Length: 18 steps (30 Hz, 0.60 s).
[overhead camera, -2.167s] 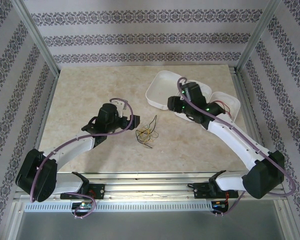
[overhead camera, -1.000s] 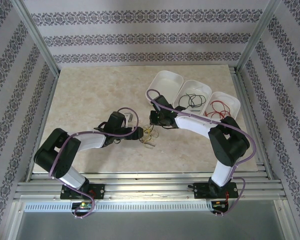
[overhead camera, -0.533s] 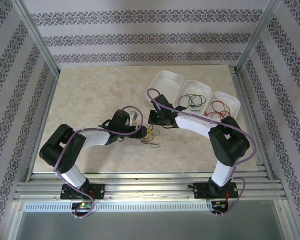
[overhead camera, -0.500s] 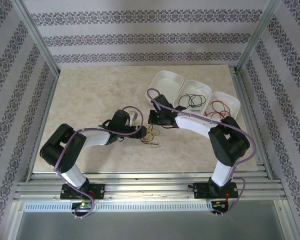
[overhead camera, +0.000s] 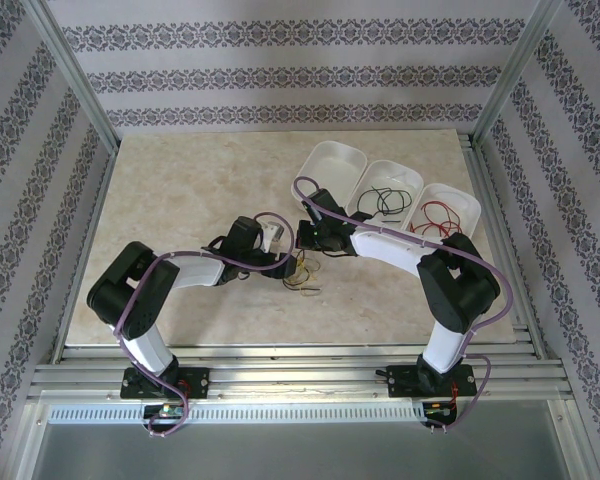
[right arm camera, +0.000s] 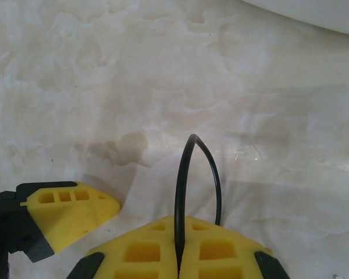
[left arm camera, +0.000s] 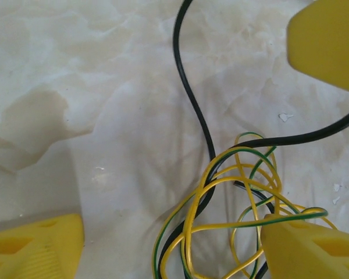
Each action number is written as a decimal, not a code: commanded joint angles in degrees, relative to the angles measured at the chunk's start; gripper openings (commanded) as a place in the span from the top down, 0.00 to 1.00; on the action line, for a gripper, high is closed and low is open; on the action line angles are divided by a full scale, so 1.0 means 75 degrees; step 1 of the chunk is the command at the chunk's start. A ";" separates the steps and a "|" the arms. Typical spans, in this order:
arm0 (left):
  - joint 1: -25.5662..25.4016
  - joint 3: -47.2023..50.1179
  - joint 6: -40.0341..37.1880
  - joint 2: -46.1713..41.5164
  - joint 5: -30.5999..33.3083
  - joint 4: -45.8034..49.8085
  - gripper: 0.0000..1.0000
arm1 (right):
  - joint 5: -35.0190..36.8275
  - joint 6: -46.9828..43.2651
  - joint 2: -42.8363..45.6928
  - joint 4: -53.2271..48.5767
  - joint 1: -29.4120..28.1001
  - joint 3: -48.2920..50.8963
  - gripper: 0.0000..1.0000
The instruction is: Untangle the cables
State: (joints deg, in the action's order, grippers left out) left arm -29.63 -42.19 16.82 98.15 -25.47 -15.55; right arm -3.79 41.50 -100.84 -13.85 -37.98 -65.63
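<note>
A small tangle of yellow, green-striped and black cables lies on the marble table. In the left wrist view, the tangle sits between the wide-apart yellow fingers of my open left gripper, nearer the right finger. A black cable runs up out of it. My right gripper is shut on a loop of that black cable. From above, the left gripper and right gripper nearly meet over the tangle.
Three white trays stand at the back right: one empty, one holding a black cable, one holding a red cable. The left gripper's yellow finger sits close beside my right gripper. Bare tabletop spreads to the left.
The right arm came from over the trays down to the tangle, and its gripper shut on the black cable. The left gripper slid right until it straddled the tangle.
</note>
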 commanded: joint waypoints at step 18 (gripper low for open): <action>-0.0233 -0.0261 -0.1315 0.0206 -0.0202 -0.0193 0.29 | -0.0202 -0.0060 0.0208 -0.0014 0.0067 -0.0273 1.00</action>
State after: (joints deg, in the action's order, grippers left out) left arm -31.03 -42.17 9.63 98.30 -29.43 -19.51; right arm -4.67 41.47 -100.84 -13.87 -37.98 -66.65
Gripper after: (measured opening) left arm 0.712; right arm 0.064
